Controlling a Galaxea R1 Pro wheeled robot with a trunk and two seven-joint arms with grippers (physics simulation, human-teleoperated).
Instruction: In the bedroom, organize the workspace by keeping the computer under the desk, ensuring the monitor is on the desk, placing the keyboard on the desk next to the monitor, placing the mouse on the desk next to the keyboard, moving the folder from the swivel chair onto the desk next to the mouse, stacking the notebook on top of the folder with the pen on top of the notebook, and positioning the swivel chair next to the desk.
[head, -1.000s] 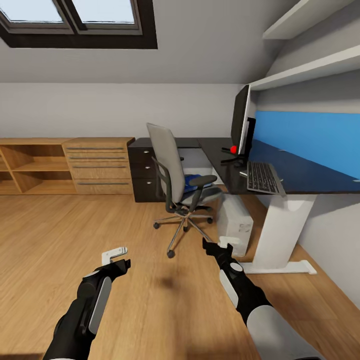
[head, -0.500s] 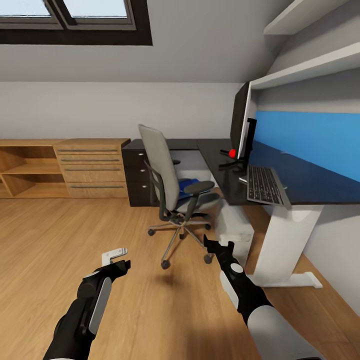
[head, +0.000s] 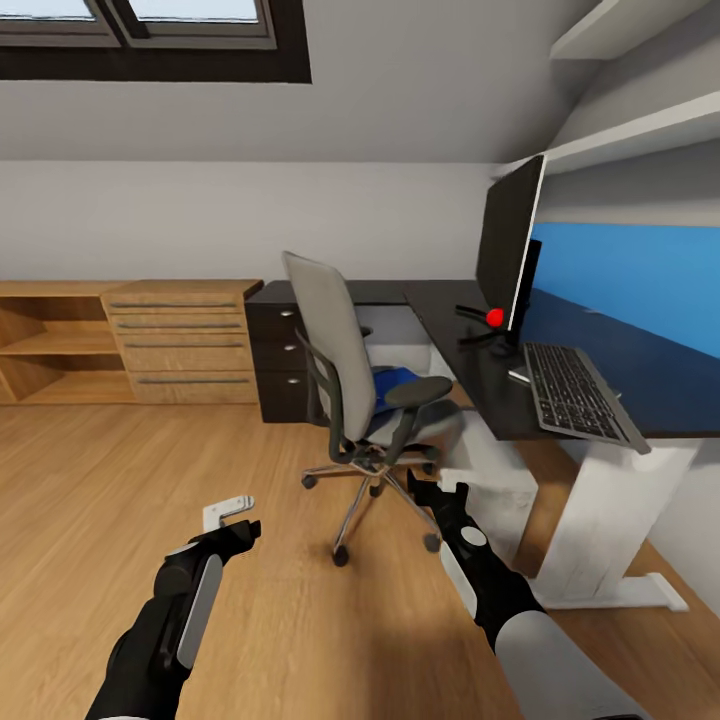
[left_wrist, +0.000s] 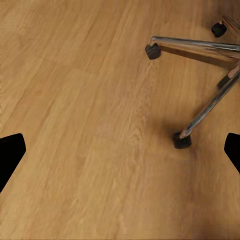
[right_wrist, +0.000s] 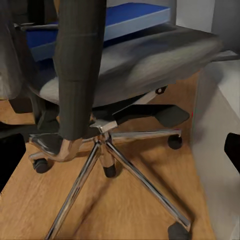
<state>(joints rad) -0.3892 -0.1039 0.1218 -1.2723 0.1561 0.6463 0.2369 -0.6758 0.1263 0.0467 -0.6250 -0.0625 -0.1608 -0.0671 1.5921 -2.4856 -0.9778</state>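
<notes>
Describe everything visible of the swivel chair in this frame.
The swivel chair stands upright on the wood floor, in front of the desk. It has a tall grey back, grey seat, black armrests and a chrome star base on black castors. It is turned side-on to the head camera, seat toward the desk. The blue folder lies flat on its seat. Neither gripper touches it.

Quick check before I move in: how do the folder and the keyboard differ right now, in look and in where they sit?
The folder is bright blue and lies on the swivel chair seat, partly hidden behind the armrest; the keyboard has black keys in a grey frame and lies in full view on the desk. The keyboard is long and narrow, in front of the monitor; the folder looks broader. Both lie flat.
</notes>
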